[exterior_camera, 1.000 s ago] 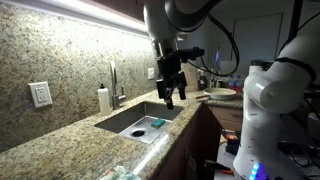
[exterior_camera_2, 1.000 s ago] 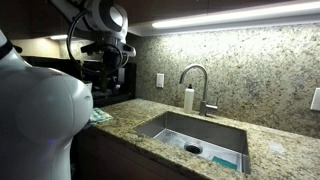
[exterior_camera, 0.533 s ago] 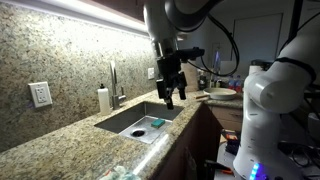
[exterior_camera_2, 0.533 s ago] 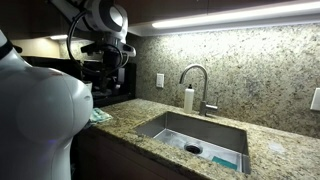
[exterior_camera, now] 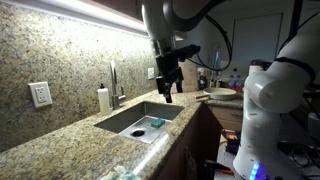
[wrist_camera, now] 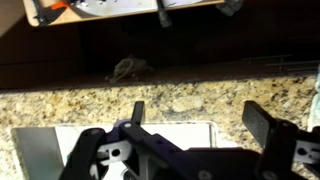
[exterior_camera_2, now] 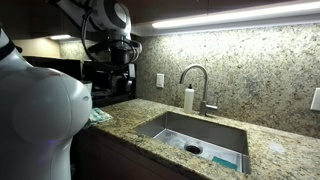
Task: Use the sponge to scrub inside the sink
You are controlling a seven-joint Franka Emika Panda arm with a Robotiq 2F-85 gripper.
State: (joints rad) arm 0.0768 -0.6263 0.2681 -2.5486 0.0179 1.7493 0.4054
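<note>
The sponge [exterior_camera: 155, 123] is a small teal block lying on the sink floor near the front corner; it also shows in an exterior view [exterior_camera_2: 226, 160]. The sink [exterior_camera: 128, 116] is a grey steel basin with a dark drain [exterior_camera: 137, 131], set in speckled granite, and shows in both exterior views [exterior_camera_2: 190, 126]. My gripper [exterior_camera: 166, 90] hangs open and empty in the air above the basin's right end, well above the sponge. In the wrist view my gripper [wrist_camera: 200, 118] has its two fingers spread over the granite edge and a pale corner of the basin [wrist_camera: 60, 150]. The sponge is hidden there.
A chrome faucet [exterior_camera: 113, 82] and a white soap bottle [exterior_camera: 103, 99] stand behind the basin by the granite wall. A wall socket [exterior_camera: 40, 94] is on the backsplash. A dark coffee machine [exterior_camera_2: 105, 80] stands on the counter. A frying pan [exterior_camera: 220, 95] lies further along the counter.
My gripper has risen a little and shifted slightly toward the wall. The sponge has not moved.
</note>
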